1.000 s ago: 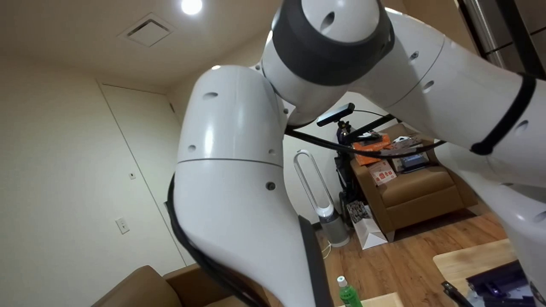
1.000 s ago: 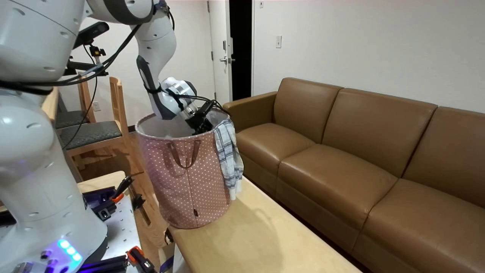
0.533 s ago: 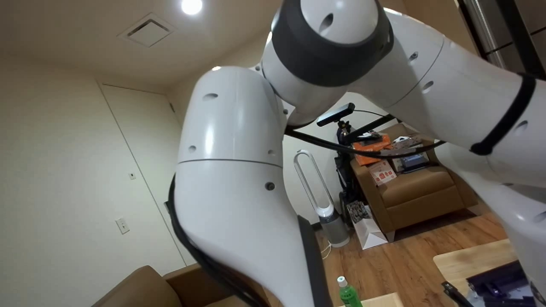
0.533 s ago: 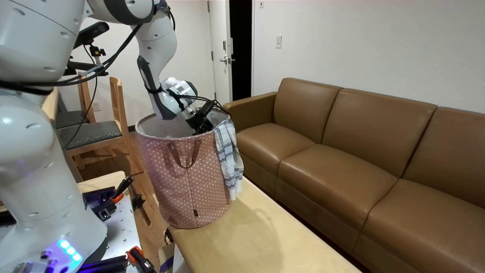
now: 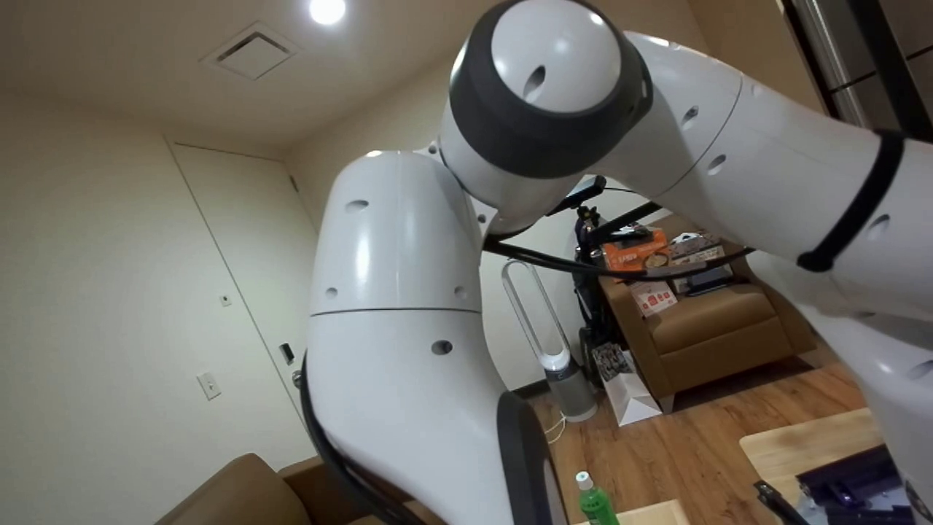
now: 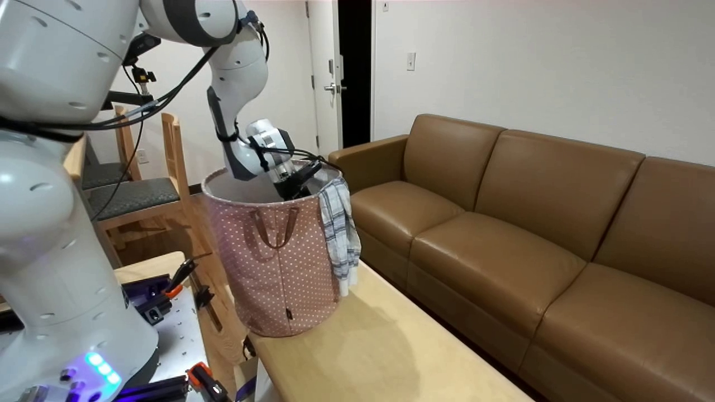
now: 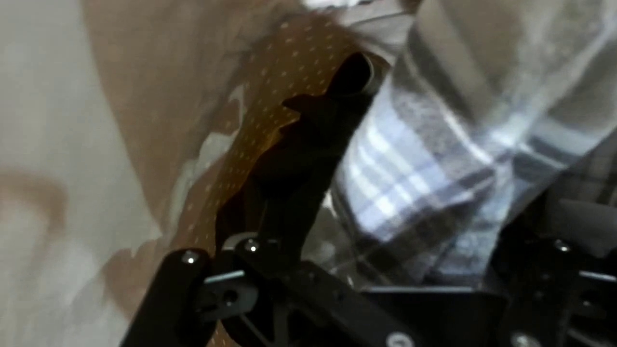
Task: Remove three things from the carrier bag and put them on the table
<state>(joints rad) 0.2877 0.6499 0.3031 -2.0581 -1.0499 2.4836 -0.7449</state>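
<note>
claw (image 7: 400,246) spread wide inside dotted bag (image 6: 290,273), w/ plaid cloth (image 7: 395,168) showing btwn jaws

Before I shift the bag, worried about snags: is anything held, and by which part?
Nothing seems held: the hand is open, with plaid cloth in front of it.

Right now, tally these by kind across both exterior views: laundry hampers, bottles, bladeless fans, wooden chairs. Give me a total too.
Polka-dot laundry hamper: 1
White-capped green bottle: 1
Bladeless tower fan: 1
Dark-seated wooden chairs: 2
Total: 5
</note>
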